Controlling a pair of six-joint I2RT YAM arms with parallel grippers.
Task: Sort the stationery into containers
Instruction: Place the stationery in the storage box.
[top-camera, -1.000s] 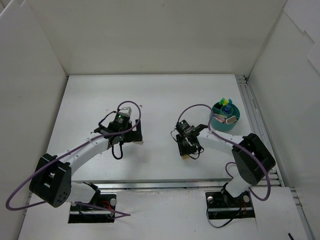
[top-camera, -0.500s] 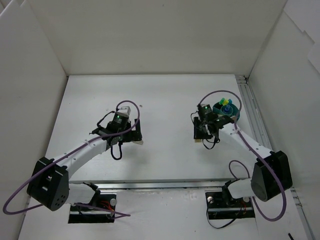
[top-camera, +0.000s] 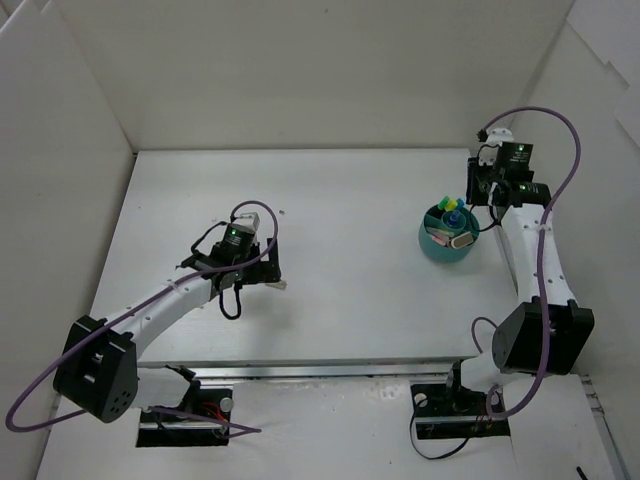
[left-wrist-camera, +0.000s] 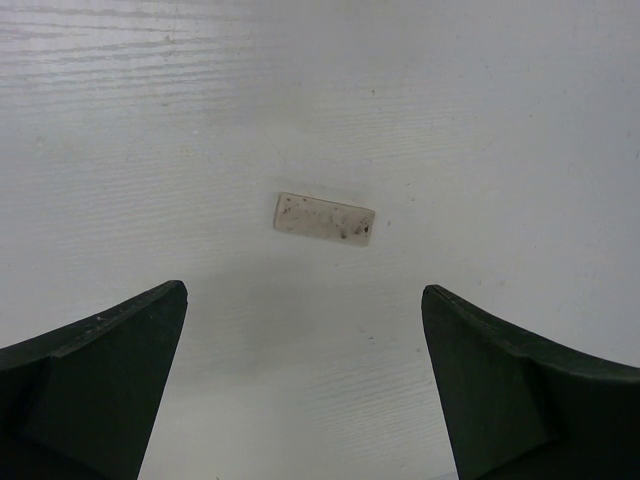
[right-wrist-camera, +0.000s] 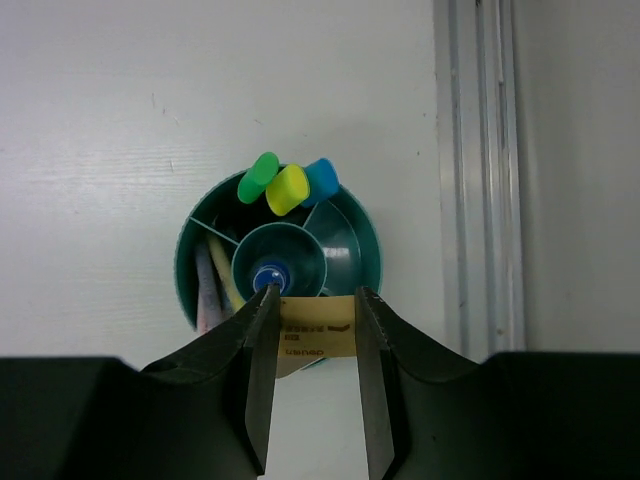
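Observation:
The teal tub (top-camera: 440, 252) stands at the right of the table, divided into compartments. It holds highlighters with green (right-wrist-camera: 258, 177), yellow (right-wrist-camera: 287, 188) and blue (right-wrist-camera: 321, 180) caps, a blue-capped pen (right-wrist-camera: 267, 277) in its centre cup and pale sticks at its left. My right gripper (right-wrist-camera: 312, 312) is shut on a tan cube (right-wrist-camera: 318, 332) with dark print and holds it above the tub's near rim (right-wrist-camera: 372, 262). In the top view it (top-camera: 478, 190) hangs raised just beyond the tub. My left gripper (left-wrist-camera: 305, 300) is open and empty, low over the table, with a small beige stick (left-wrist-camera: 324, 217) lying flat just ahead of it.
A metal rail (right-wrist-camera: 480, 170) runs along the table's right edge, close beside the tub. White walls enclose the table on three sides. The left arm (top-camera: 170, 295) lies low across the left half of the table.
My right arm has swung from the table's middle to the back right and risen over the tub, carrying the tan cube. The left arm has barely moved.

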